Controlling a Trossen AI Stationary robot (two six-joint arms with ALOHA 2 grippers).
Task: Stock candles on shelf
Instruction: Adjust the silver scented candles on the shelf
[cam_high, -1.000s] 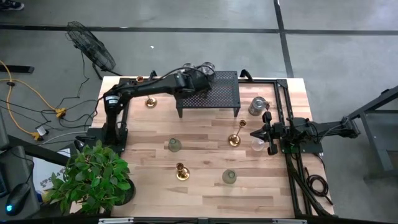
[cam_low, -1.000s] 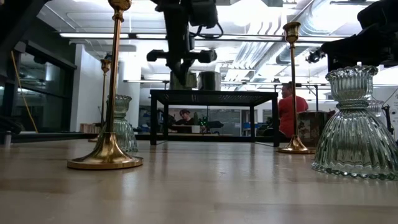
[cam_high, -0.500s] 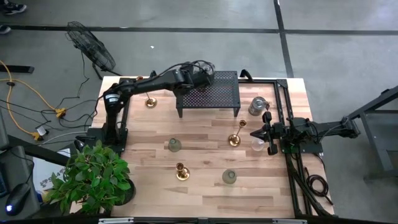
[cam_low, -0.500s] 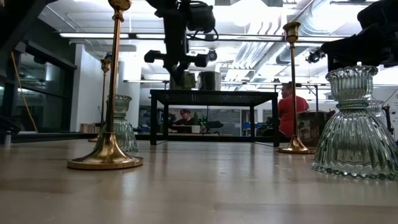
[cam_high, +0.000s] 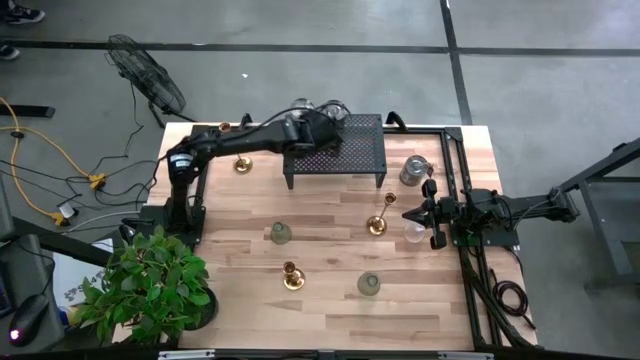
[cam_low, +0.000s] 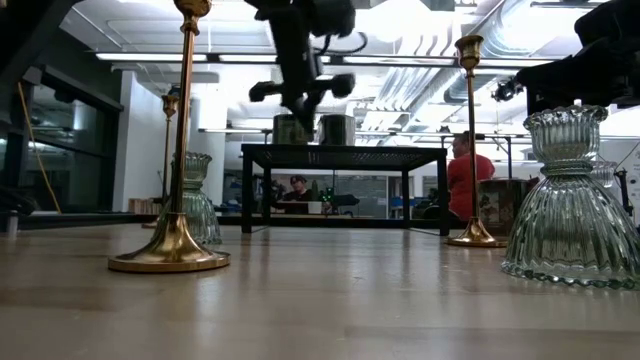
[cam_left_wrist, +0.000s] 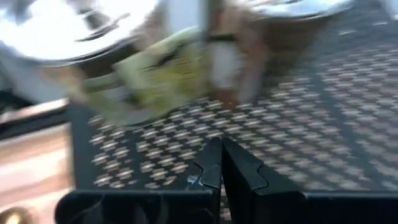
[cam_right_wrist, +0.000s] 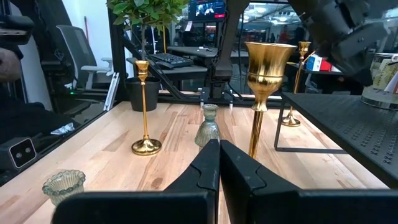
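Only left wrist cam shows left claw (cam_left_wrist: 221, 163) closed, empty, over shelf (cam_left_wrist: 348, 106) mesh.

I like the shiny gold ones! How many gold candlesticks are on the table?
3 candlesticks: one just left of the shelf, one right of the middle, one nearer the front edge. The left arm reaching over the shelf might hide another.

Tabletop: we see a pale wooden tabletop (cam_high: 330, 300) carrying everything.
Shelf: a black mesh shelf (cam_high: 350, 150) stands at its far side, two jar candles (cam_high: 318, 108) on its far-left corner.
Loose on wood: brass candlesticks (cam_high: 291, 277), glass holders (cam_high: 369, 284), a grey jar (cam_high: 412, 171).
Corner: a potted plant (cam_high: 150, 285).
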